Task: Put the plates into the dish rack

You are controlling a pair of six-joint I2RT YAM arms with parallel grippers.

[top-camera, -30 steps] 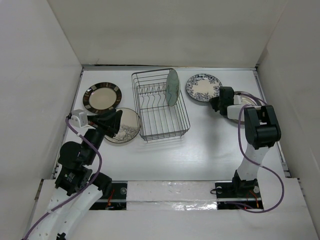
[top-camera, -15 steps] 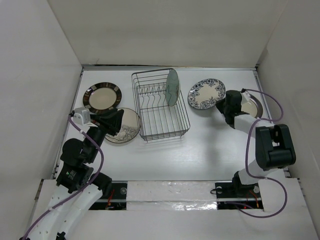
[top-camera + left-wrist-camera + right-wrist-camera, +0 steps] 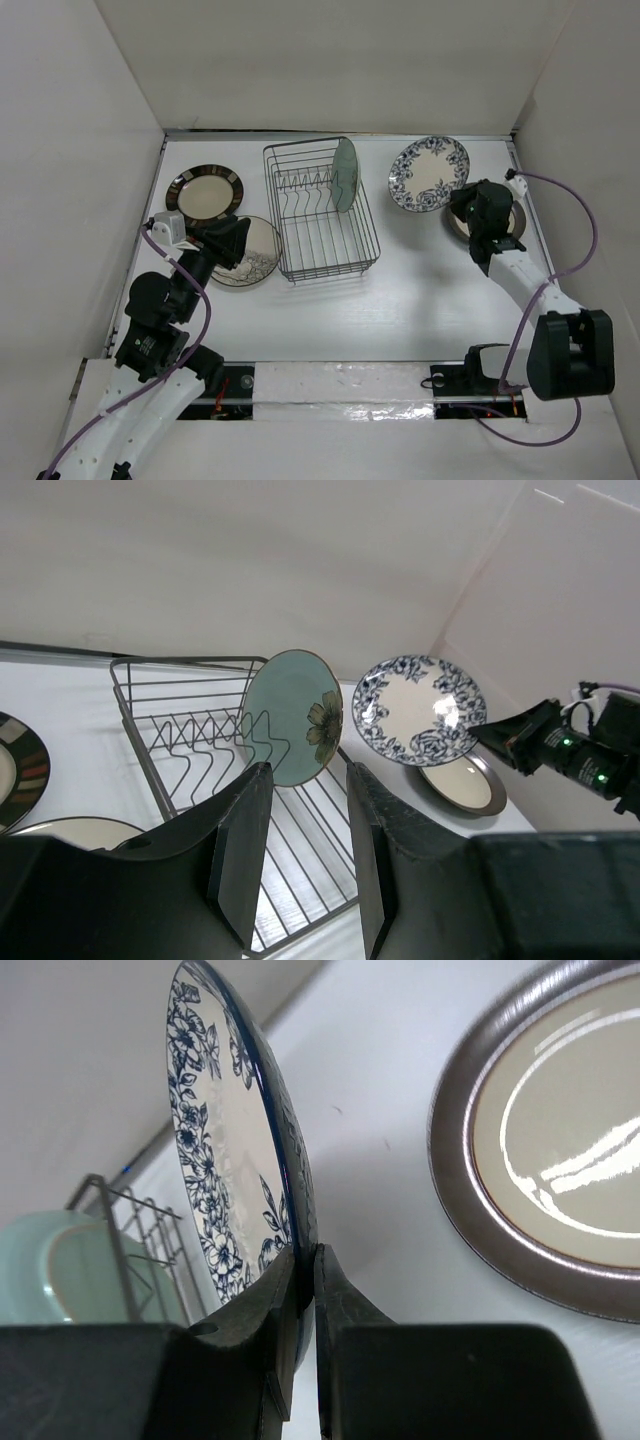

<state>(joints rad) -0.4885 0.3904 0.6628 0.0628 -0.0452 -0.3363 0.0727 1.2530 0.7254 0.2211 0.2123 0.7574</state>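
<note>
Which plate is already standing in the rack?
The pale green flower plate, upright in the dish rack. The other four are outside it: three lying flat, the blue-floral plate in the right gripper.

Rack (image 3: 325, 272): formed of thin dark metal wire. Floral plate (image 3: 215, 1180), beige plate (image 3: 570, 1150): glazed, glossy, glare seen. Table (image 3: 420, 290): matt white.

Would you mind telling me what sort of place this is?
Most likely a robot test cell rather than a real kitchen: plain white panels box in a white table, and a wire dish rack and loose plates are staged before the bolted-down left arm and right arm.
</note>
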